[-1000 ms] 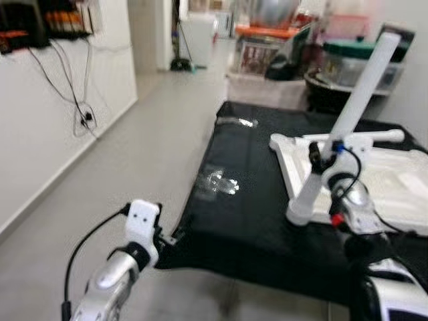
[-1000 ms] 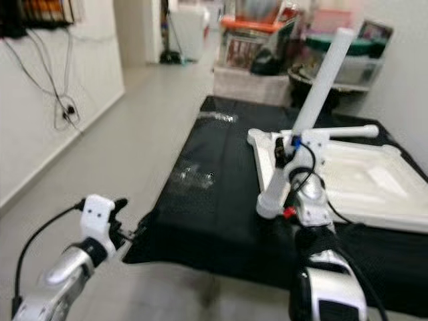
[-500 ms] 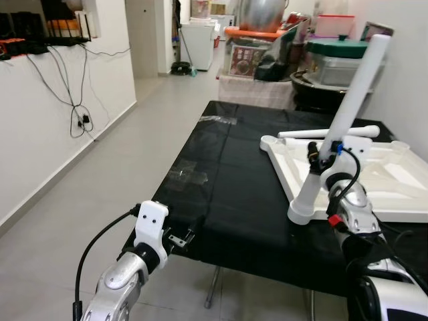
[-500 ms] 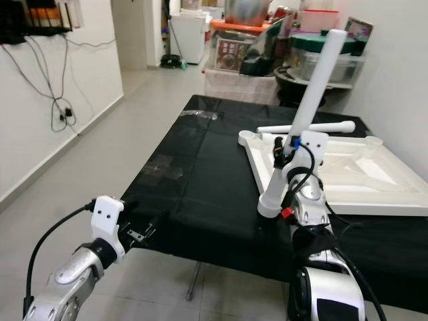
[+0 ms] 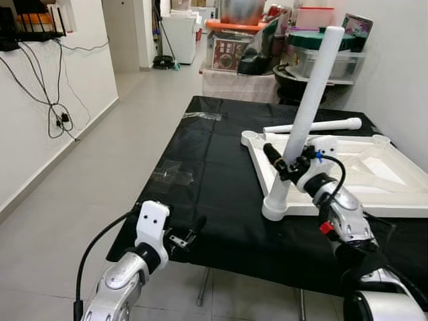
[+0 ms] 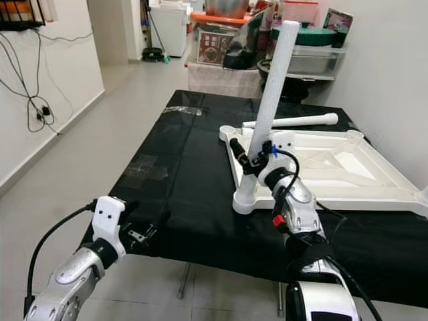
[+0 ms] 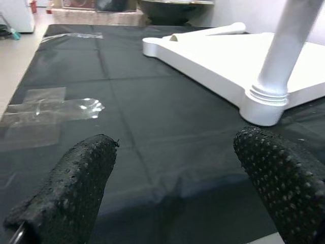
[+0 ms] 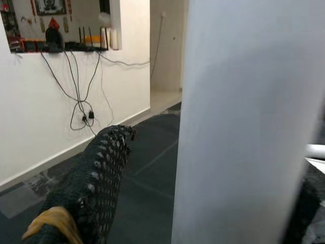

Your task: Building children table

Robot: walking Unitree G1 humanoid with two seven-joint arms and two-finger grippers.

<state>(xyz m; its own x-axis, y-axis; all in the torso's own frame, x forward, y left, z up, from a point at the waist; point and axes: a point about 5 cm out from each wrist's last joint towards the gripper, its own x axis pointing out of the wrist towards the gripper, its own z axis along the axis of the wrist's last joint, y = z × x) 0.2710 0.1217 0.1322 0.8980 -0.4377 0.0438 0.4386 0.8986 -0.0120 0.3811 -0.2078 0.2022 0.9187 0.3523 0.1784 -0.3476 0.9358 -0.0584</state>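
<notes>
Head views: a worktop (image 5: 221, 180) draped in black cloth is seen. A white children's table top (image 5: 348, 175) lies upside down toward the far right corner, its right part cut off by the frame. One white leg (image 5: 304, 120) stands tilted in the top's near-left corner socket. A second leg (image 5: 314, 125) lies loose across the top's far edge. The right tool (image 5: 289, 167) is open around the lower part of the standing leg, one black finger showing on each side. The left tool (image 5: 187, 235) is held at the worktop's near left edge, its fingers parted and empty. Two patches of clear tape (image 5: 175, 175) are stuck to the cloth. Boxes and a pot are stacked beyond the far edge; no writing on them can be read.

Left wrist view: two black dotted fingers (image 7: 76, 188) are spread wide, with nothing between them. The leg's base and the white top are seen beyond them.

Right wrist view: the white leg (image 8: 244, 122) is pressed close, blurred. One black finger (image 8: 96, 178) is seen clearly; the other is mostly hidden.
</notes>
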